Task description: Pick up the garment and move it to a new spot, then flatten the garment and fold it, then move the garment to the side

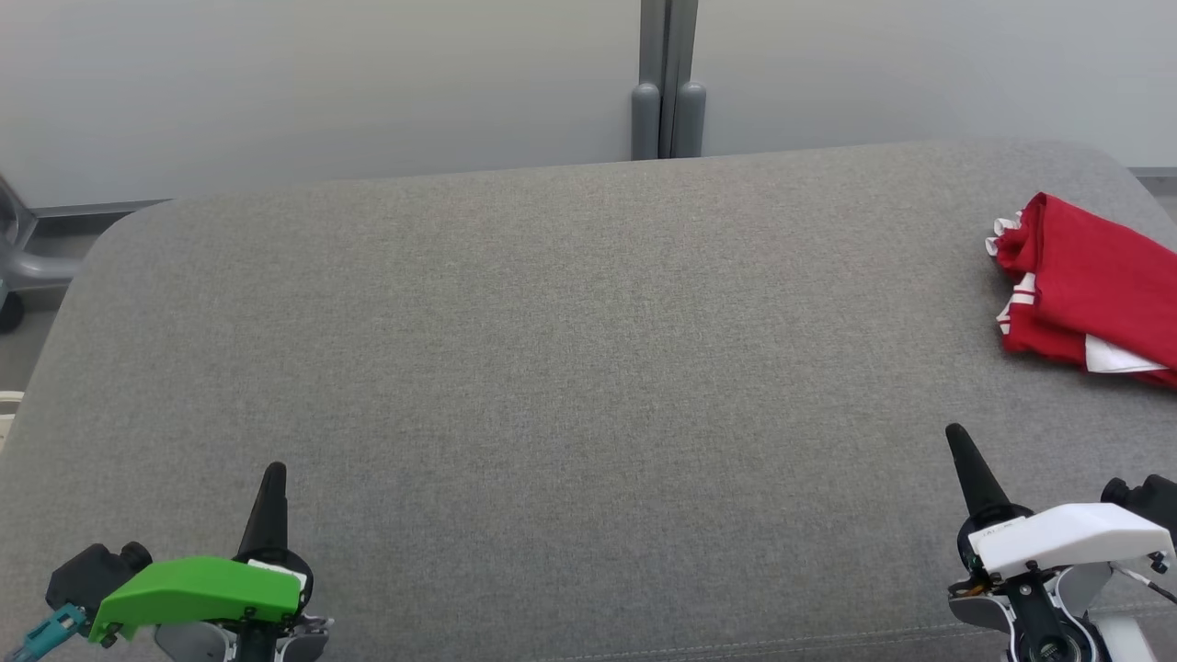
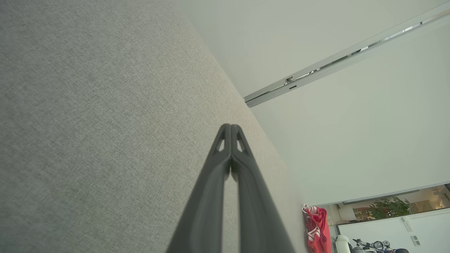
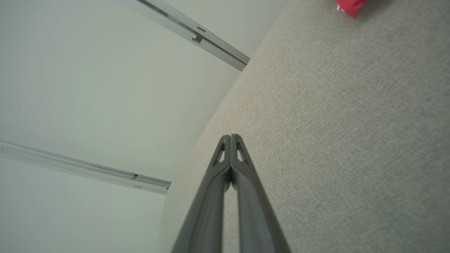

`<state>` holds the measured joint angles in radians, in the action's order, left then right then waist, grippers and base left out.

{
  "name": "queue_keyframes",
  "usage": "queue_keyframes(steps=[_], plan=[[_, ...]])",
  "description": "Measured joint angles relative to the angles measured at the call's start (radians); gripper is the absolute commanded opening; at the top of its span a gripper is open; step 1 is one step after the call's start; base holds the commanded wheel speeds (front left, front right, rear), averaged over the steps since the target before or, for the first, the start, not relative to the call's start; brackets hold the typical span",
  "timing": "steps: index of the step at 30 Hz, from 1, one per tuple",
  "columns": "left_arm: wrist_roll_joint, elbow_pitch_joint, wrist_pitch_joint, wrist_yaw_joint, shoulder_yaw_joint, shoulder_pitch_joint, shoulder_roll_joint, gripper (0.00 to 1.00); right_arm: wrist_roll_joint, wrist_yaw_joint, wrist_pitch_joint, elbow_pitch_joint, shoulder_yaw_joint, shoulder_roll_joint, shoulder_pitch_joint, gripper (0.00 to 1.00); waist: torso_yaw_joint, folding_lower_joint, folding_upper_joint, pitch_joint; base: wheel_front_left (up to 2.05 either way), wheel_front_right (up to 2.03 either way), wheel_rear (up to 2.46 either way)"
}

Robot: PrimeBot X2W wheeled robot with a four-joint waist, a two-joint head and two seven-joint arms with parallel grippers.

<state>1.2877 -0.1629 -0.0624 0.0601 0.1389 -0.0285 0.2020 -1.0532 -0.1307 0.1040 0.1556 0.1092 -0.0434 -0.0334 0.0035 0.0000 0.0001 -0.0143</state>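
garment (image 1: 1090, 276) on grey surface (image 1: 552, 368), far right; both jaws closed, empty

My head camera looks forward and down from above the near edge of the grey fabric counter (image 1: 552, 322), taking in its width up to the pale wall (image 1: 322, 83). My left wrist camera sits low and close over the counter (image 2: 88, 123), rolled sideways, sighting along my left jaws toward the red garment (image 2: 316, 228) at my right end. My right wrist camera, equally low and rolled the other way, sights along my right jaws at the wall (image 3: 88, 88), and the garment (image 3: 349, 5) clips its top edge. All three views share counter, wall and garment (image 1: 1085, 285).
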Motion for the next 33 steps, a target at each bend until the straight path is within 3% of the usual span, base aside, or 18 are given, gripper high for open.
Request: queue_keyframes(steps=[33], plan=[[0.182,-0.039,0.071,-0.105,-0.1,-0.034,-0.076,0.0,-0.301,0.0,0.024,0.031,0.032,-0.002,-0.019,0.0,-0.002,0.0,0.0,0.007,0.0,0.0,0.0]])
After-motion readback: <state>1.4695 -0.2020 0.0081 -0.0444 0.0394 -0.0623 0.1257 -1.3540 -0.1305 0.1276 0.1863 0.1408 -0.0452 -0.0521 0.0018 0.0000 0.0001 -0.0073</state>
